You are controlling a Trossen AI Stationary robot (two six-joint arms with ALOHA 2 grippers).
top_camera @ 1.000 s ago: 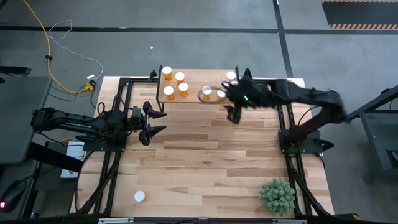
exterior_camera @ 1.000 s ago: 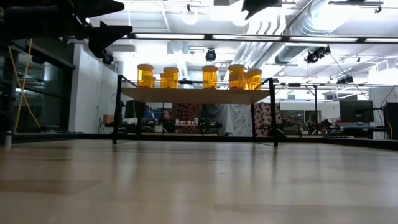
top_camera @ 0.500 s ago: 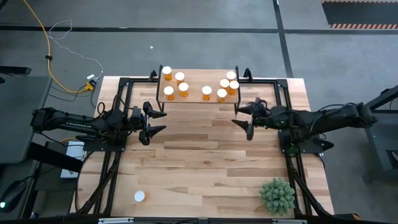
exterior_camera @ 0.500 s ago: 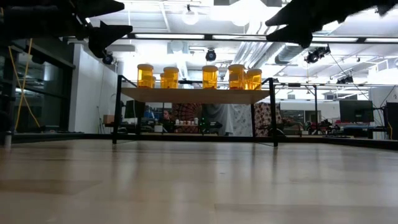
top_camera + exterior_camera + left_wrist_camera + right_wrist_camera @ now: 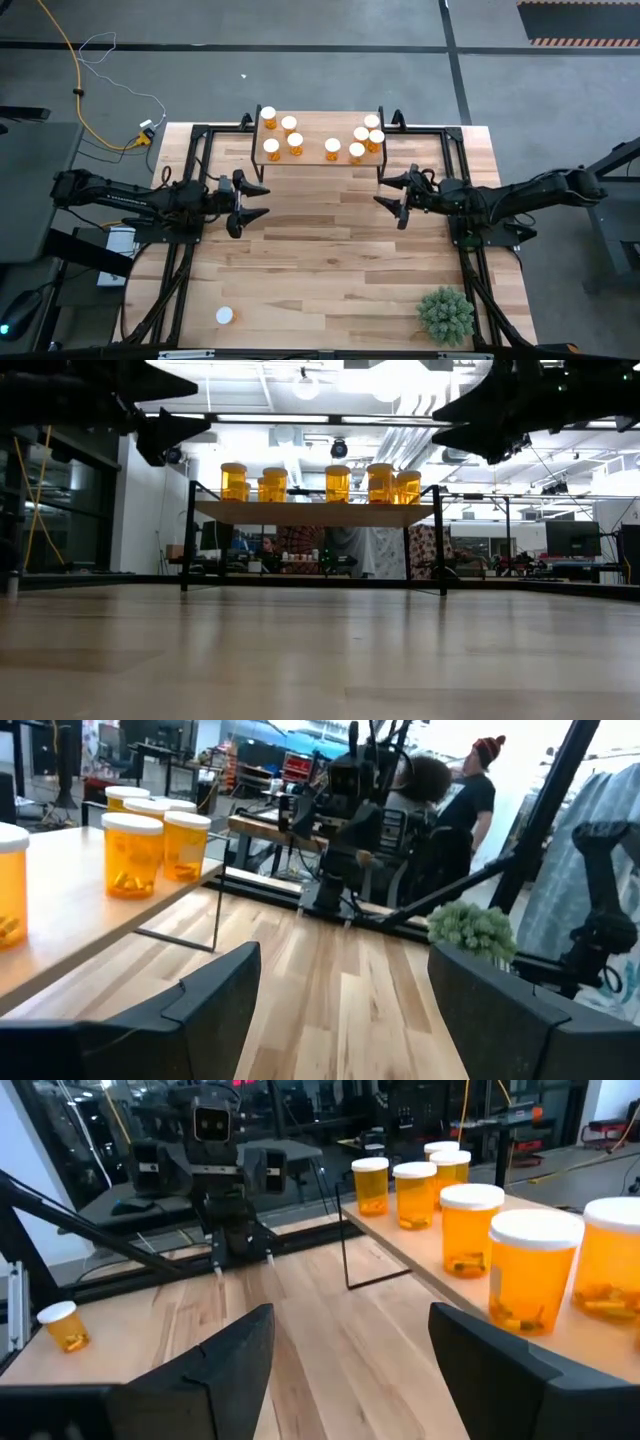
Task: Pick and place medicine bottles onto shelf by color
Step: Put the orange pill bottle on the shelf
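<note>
Right tool [image 5: 401,201] has pulled back from the shelf [image 5: 318,157] and hangs spread and empty over the counter [image 5: 330,270]. Nine bottles [image 5: 295,143] stand on the shelf; one bottle [image 5: 225,316] remains near the counter's front edge. Left tool [image 5: 245,202] waits, spread.

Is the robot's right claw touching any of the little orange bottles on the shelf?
Apart. The high view shows bare tabletop between the right gripper and the shelf with its medicine bottles.
</note>
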